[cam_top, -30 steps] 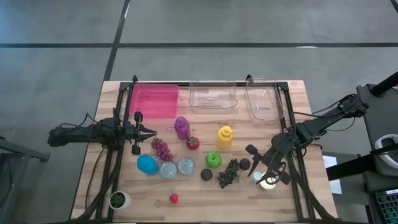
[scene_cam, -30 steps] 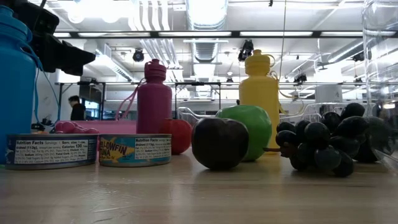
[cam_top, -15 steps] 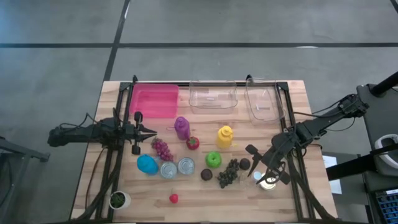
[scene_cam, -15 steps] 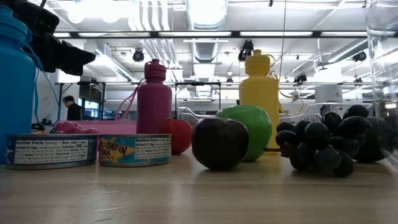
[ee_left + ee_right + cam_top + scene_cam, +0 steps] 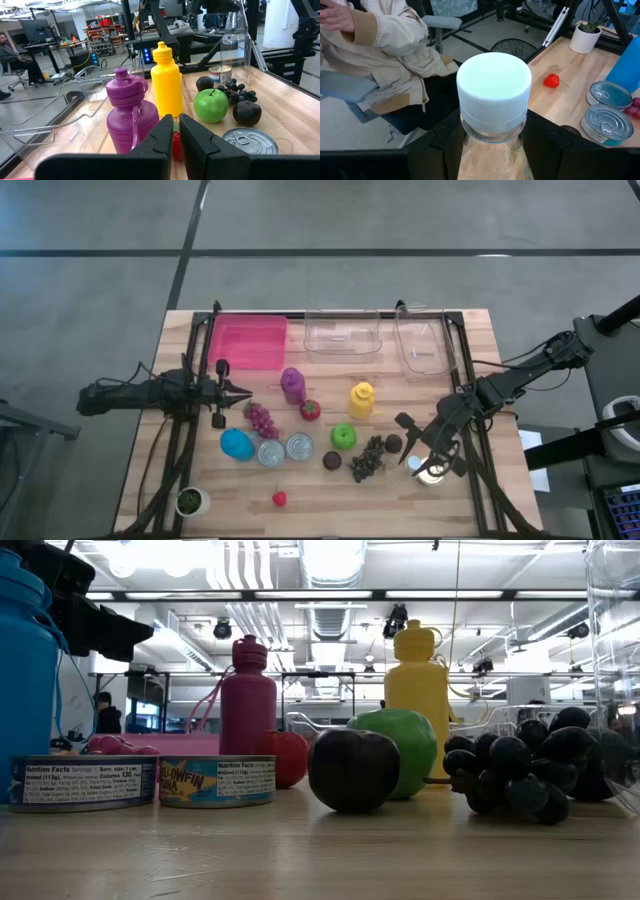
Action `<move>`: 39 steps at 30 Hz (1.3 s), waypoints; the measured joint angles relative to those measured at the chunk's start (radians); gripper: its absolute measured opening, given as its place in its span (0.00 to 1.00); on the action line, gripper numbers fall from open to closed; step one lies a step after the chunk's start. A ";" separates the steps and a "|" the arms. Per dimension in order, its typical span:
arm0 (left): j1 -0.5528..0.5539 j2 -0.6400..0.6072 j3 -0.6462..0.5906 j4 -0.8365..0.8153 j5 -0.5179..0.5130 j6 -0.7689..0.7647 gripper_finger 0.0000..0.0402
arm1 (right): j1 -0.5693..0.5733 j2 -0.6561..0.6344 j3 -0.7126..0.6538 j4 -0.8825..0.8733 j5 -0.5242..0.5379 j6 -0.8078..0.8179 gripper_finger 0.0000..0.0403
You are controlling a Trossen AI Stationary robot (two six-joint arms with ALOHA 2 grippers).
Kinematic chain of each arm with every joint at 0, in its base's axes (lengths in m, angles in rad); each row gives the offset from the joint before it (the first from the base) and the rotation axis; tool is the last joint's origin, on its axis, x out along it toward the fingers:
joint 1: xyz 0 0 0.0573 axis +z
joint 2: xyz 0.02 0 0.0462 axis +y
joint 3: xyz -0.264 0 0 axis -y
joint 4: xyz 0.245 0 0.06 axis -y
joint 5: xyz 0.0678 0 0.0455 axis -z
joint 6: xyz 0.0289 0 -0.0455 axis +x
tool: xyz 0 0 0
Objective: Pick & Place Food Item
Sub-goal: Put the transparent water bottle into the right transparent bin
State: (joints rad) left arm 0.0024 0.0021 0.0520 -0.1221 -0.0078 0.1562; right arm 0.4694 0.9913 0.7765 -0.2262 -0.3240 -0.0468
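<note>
Our biggest worry: the white-capped jar (image 5: 493,95), clamped in the right gripper (image 5: 428,463), stands near the table (image 5: 500,480) edge; a slip could send it off. The dark grapes (image 5: 367,457) crowd its other side. The left gripper (image 5: 232,392), fingers pinched empty, waits far beyond them.

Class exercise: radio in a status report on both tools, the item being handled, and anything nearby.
Right tool shut on white-capped clear bottle, near table's right edge. Left tool shut, empty, waiting at left side. Black grapes and dark plum sit just beside the bottle.
</note>
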 joint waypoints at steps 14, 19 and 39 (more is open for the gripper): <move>0.000 0.000 0.000 0.000 0.000 0.000 0.09 | 0.000 0.000 0.000 0.000 0.001 0.017 0.39; 0.000 0.000 0.000 0.000 0.000 0.000 0.09 | 0.000 0.000 0.000 -0.001 0.001 0.018 0.39; 0.000 0.000 0.000 0.000 0.000 0.000 0.09 | 0.000 0.000 0.000 -0.002 0.011 0.019 0.40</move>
State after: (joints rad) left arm 0.0025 0.0025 0.0518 -0.1223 -0.0078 0.1562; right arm 0.4690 0.9909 0.7761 -0.2283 -0.3134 -0.0281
